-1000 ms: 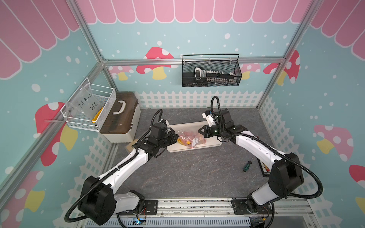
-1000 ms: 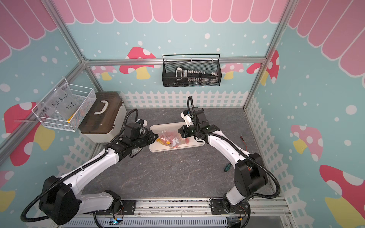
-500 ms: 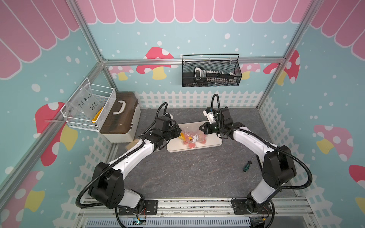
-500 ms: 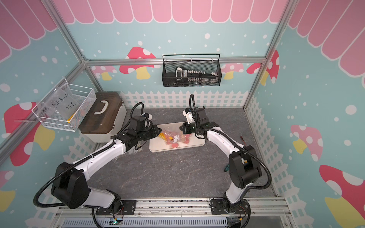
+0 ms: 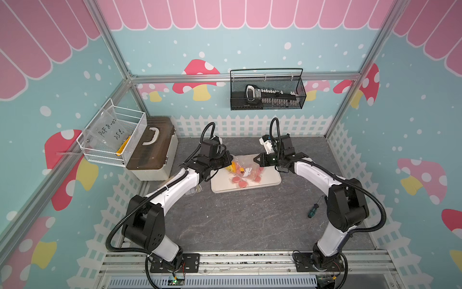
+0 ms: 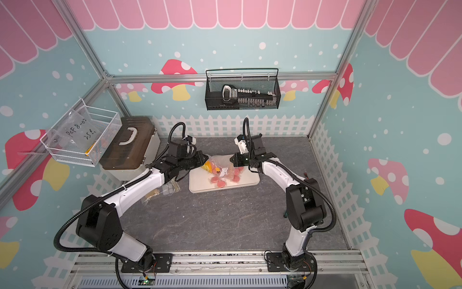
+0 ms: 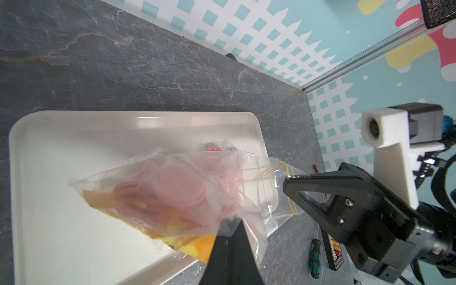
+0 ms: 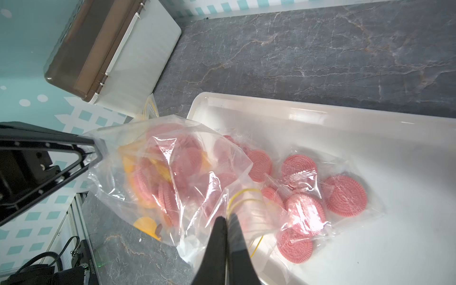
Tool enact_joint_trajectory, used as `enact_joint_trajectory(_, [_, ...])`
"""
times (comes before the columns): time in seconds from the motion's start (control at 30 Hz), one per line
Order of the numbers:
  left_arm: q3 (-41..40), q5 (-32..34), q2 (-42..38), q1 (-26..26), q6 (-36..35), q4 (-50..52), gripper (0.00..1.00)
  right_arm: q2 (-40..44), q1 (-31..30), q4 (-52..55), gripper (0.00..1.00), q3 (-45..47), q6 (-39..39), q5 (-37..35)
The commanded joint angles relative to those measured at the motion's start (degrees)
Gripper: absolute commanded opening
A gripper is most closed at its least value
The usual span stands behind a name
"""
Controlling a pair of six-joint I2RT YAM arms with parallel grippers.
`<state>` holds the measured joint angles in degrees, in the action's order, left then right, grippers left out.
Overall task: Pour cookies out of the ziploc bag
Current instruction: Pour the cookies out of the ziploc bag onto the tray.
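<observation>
- Far left, on the wall: white wire basket (image 5: 112,135) with a hand-labelled clear pouch inside.
- Just right of it, on the table: toolbox (image 5: 152,150), brown lid shut, white handle on top.
- Beside the left arm, flat on the table: a few small clear packets (image 6: 165,190).
- Left gripper (image 7: 230,222): clamped tight on the bag (image 7: 172,192), pinching the plastic at the end away from the zip.
- Bag: clear, lifted and stretched between the two grippers above the left half of the tray (image 5: 270,179), zip end toward the right.
- Cookies (image 8: 344,196): pink rounds, several in clear wrappers lying on the tray just by the bag's mouth. Many more inside the bag, a few orange among them.
- Right gripper (image 8: 227,219): closed on the bag's yellow zip edge.
- High on the back wall: black mesh basket (image 5: 267,92) with a tool lying in it.
- Far right, on the table, well apart from the tray: screwdriver (image 5: 313,211).
</observation>
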<state>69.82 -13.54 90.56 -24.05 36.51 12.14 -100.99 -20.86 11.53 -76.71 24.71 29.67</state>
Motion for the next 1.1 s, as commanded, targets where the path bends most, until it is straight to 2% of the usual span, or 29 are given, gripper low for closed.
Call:
enact_joint_trajectory(0.0, [2.87, -0.84, 0.7, 0.32, -1.61, -1.95, 0.0, -0.7, 0.6, -1.94, 0.0, 1.2, -0.19, 1.1])
enact_joint_trajectory(1.07, [9.53, 1.08, 5.3, -1.61, -2.28, -1.33, 0.0, -4.83, 4.25, -4.88, 0.0, 3.24, 1.13, 1.43])
